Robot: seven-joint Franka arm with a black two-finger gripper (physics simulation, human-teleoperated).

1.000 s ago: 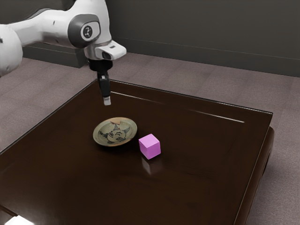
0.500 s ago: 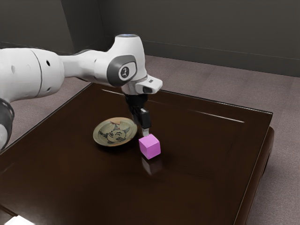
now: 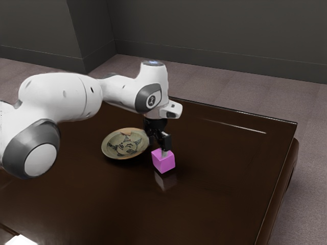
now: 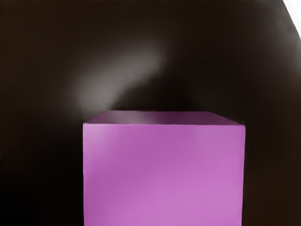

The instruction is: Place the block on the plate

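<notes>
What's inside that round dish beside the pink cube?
Inside the plate I see a dark painted design and a brownish patch, but no separate object. My gripper seems to hide a little of its rim.

"What's cut off in the exterior view?"
"The arm (image 3: 56, 97), at the left edge; the counter (image 3: 204, 204) and some unidentifiable white thing (image 3: 20, 240), at the bottom."
"And the wrist view?"
"Its lower edge crops the block (image 4: 164, 174); the pale sheen (image 4: 120, 75) is blurred."

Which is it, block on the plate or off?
Off. The exterior view shows the pink block on the dark table, beside the plate, towards the view's right, outside its rim.
</notes>
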